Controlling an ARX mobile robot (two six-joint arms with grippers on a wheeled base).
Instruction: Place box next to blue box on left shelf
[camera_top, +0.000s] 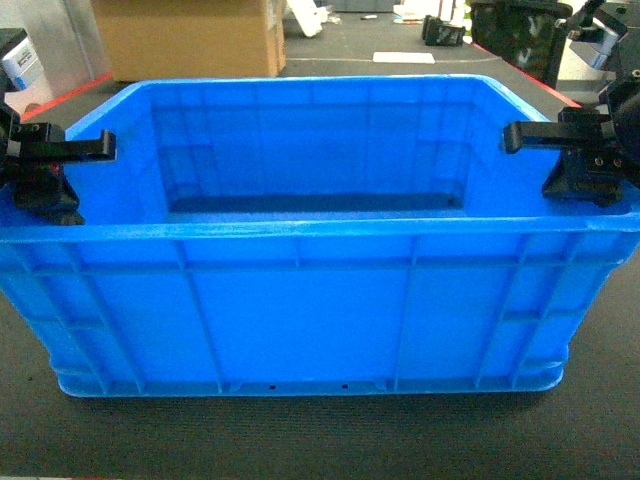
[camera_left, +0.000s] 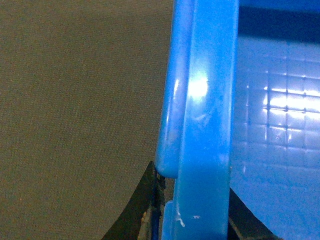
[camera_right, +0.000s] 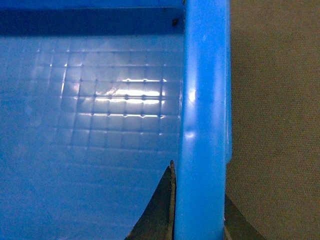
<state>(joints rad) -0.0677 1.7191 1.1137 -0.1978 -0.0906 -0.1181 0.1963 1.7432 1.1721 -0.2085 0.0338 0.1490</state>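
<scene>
One box (camera_top: 300, 310) sits on the dark mat (camera_top: 300, 440), near its front edge, with the left gripper (camera_top: 45, 165) clamped over its left rim and the right gripper (camera_top: 585, 150) clamped over its right rim.

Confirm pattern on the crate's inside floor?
A fine square grid moulded into the blue floor of the crate; clearest in the right wrist view.
</scene>
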